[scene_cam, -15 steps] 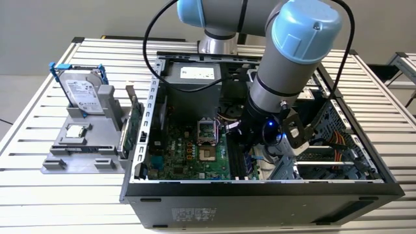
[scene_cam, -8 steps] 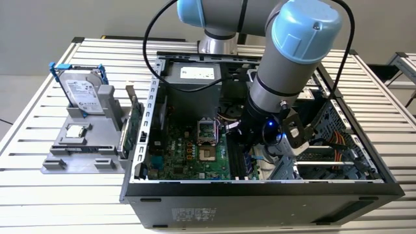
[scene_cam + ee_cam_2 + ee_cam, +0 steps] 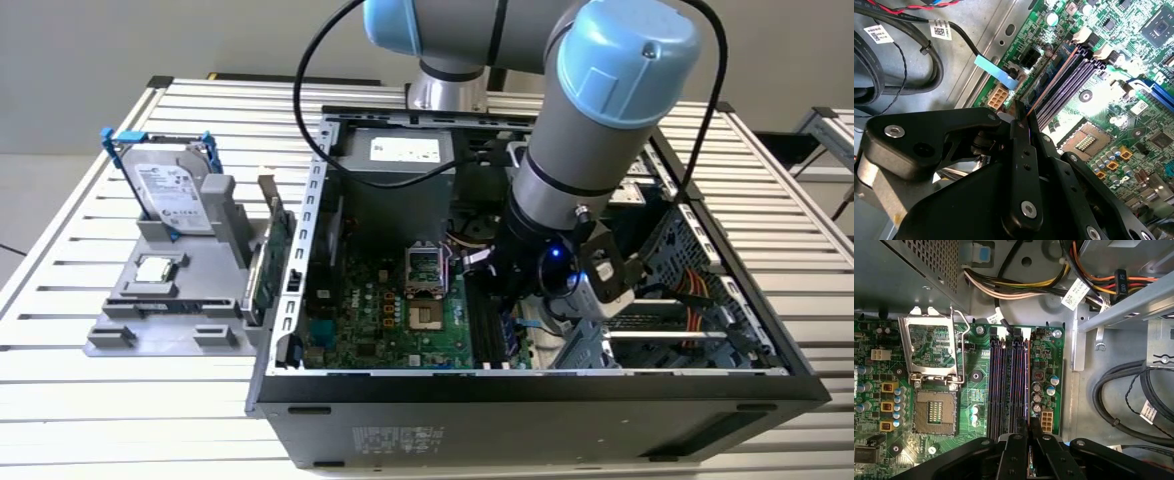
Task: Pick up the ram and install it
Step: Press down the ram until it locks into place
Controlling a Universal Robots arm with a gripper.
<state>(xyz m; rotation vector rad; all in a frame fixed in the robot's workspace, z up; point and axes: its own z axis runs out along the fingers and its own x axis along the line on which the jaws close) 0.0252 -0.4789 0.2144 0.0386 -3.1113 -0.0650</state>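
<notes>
Reaching deep into the open case [image 3: 534, 395], the arm [image 3: 587, 140] has its tool [image 3: 1021, 125] right over the purple memory slots [image 3: 1009, 385], fingers [image 3: 1023, 165] pinched shut on the ram [image 3: 1051, 80], which shows edge-on as a thin coppery strip running along the slots in the second wrist view. Beside the slots sits the open CPU socket [image 3: 934, 412] on the green board [image 3: 387, 320], while out on the worktop [image 3: 80, 400], well apart on the exterior view's left, a hard drive [image 3: 171, 195] stands upright in a grey holder [image 3: 167, 320].
</notes>
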